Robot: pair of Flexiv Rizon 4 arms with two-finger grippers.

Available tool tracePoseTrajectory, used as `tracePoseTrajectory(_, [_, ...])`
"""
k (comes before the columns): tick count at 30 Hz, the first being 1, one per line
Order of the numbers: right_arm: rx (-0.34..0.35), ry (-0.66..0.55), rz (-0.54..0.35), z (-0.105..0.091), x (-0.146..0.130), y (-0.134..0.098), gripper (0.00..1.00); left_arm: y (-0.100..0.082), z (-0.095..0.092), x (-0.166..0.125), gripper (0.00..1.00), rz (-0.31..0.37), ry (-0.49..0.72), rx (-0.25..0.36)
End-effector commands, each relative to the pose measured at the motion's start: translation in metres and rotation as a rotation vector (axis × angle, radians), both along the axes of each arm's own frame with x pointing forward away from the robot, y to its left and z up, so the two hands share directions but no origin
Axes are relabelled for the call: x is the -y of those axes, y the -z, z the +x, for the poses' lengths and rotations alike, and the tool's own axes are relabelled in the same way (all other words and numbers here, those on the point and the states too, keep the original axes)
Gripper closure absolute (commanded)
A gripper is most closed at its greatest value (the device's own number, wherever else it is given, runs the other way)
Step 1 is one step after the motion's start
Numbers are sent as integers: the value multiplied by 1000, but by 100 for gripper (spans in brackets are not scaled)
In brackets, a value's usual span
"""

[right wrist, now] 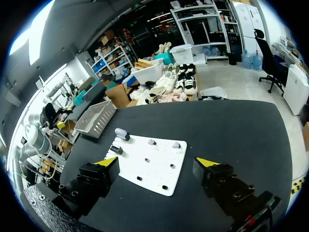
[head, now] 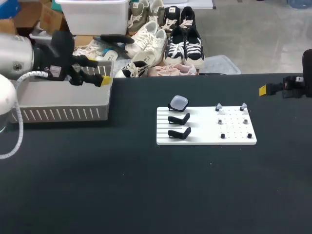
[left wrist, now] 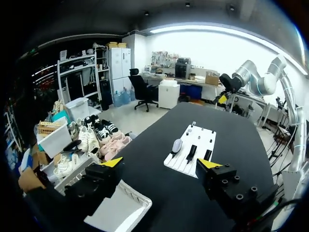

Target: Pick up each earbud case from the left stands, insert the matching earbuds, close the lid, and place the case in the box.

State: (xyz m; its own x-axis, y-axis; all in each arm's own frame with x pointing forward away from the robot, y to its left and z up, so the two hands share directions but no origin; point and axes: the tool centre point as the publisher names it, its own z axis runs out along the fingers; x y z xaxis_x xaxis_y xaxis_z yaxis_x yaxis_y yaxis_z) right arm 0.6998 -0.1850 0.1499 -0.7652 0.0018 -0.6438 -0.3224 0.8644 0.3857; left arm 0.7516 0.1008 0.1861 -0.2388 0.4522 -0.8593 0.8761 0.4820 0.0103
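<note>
A white board (head: 204, 137) lies mid-table. On its left side stand three black stands; the farthest holds a pale blue-grey earbud case (head: 178, 102), and the two nearer stands (head: 179, 119) are empty. Small earbuds (head: 218, 107) sit on pegs at the board's right side. My left gripper (head: 106, 61) hangs open and empty over the slatted box (head: 63, 105) at the left. My right gripper (head: 267, 89) is open and empty at the table's far right. In the left wrist view the left gripper (left wrist: 160, 163) faces the case (left wrist: 177, 145). In the right wrist view the right gripper (right wrist: 157, 161) faces the board (right wrist: 159, 166).
The black tabletop (head: 146, 195) stretches bare in front of the board and box. The box (left wrist: 120, 212) sits just under my left gripper. In the right wrist view the box (right wrist: 96, 118) lies beyond the board and the case (right wrist: 120, 132).
</note>
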Motion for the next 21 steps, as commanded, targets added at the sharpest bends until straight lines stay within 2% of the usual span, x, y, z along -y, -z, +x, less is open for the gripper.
tracePoseTrajectory(1, [-1,-4,2,1,1,0,0,13,18,21,0,-20,151,-3])
tracePoseTrajectory(5, [-1,-4,2,1,1,0,0,23,24,40,0,9,243,24])
tracePoseTrajectory(14, [-1,-4,2,1,1,0,0,47,32,77,0,29,431,30])
tracePoseTrajectory(21, [-1,-4,2,1,1,0,0,72,33,97,0,40,499,12])
